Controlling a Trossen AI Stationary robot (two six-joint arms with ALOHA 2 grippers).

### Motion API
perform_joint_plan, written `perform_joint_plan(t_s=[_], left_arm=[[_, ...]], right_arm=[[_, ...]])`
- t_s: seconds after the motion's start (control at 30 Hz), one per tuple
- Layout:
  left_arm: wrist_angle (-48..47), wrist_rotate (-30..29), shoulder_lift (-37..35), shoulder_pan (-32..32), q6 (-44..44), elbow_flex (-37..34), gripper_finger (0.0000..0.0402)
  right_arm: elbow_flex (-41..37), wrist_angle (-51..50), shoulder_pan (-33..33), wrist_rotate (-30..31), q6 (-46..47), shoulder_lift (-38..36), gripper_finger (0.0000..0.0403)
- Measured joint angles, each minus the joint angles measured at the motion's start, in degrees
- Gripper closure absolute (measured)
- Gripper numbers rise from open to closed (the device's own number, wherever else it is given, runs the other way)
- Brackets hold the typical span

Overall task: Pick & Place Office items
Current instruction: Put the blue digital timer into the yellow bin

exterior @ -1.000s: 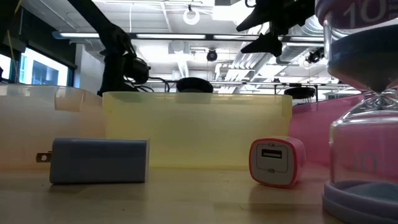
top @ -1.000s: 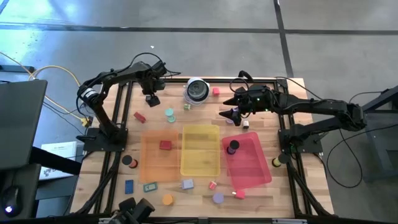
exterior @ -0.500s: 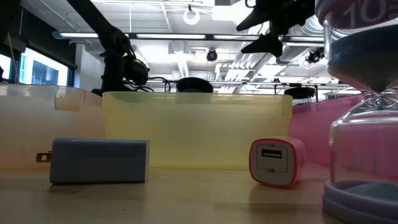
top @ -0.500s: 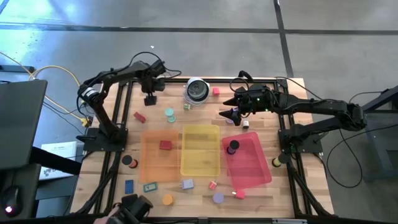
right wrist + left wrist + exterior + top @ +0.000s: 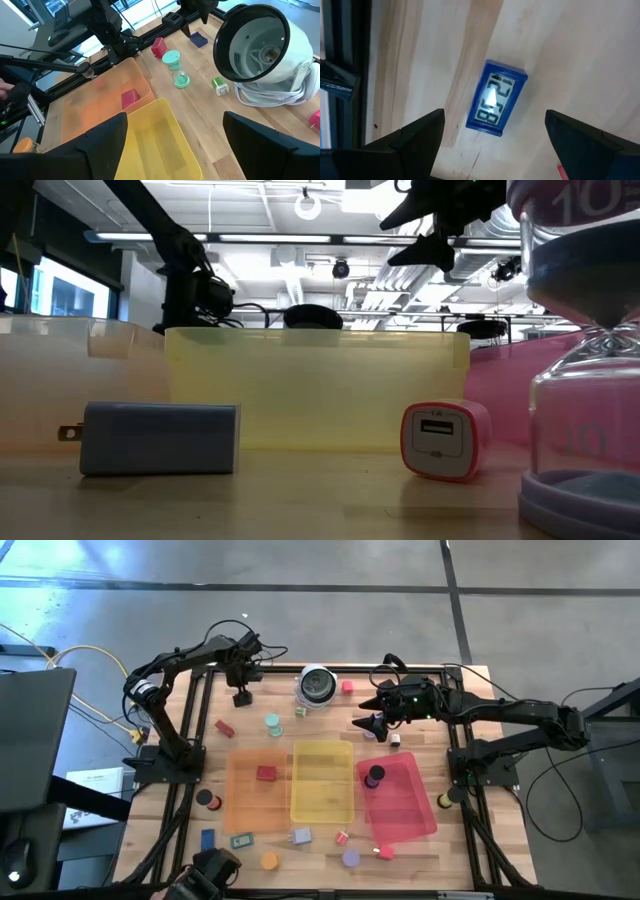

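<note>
While few items sat in trays, the left claw hung open over a clock; the right claw gaped empty.

Grey concrete floor fills the upper half of the high view, crossed by dark seam lines, with a bright bluish patch of light at upper left. In the low view, an open ceiling of white ducts, pipes and strip lights spans the top. A bright window stands at left.
</note>
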Motion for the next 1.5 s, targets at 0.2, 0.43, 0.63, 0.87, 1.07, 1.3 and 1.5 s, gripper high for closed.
perform_joint_plan(t_s=[0.2,0.43,0.63,0.87,1.07,1.3,1.5], left_arm=[[0.4,0.1,0.1,0.0,-0.1,-0.2,0.0064],[0.2,0.4,4.0,0.0,-1.9,-0.2,0.0064],[0.7,1.0,6.9,0.3,-3.1,-0.2,0.0064],[0.9,0.8,8.7,0.8,-3.6,-0.1,0.0064],[1.3,1.4,8.9,0.9,-4.8,-0.1,0.0064],[1.8,1.5,9.0,0.9,-9.2,-0.1,0.0064],[1.8,1.5,9.0,0.9,-9.9,-0.1,0.0064]], right_arm=[[0.0,0.0,0.0,0.2,0.0,0.0,0.0085],[0.0,0.0,0.0,0.2,0.0,0.0,0.0085],[0.0,0.0,0.0,0.2,0.0,0.0,0.0085],[0.0,0.0,0.0,0.2,0.0,0.0,0.0085],[0.0,0.0,0.0,0.2,0.0,0.0,0.0085],[0.0,0.0,0.0,0.2,0.0,0.0,0.0085],[0.0,0.0,0.0,0.4,0.0,0.0,0.0085]])
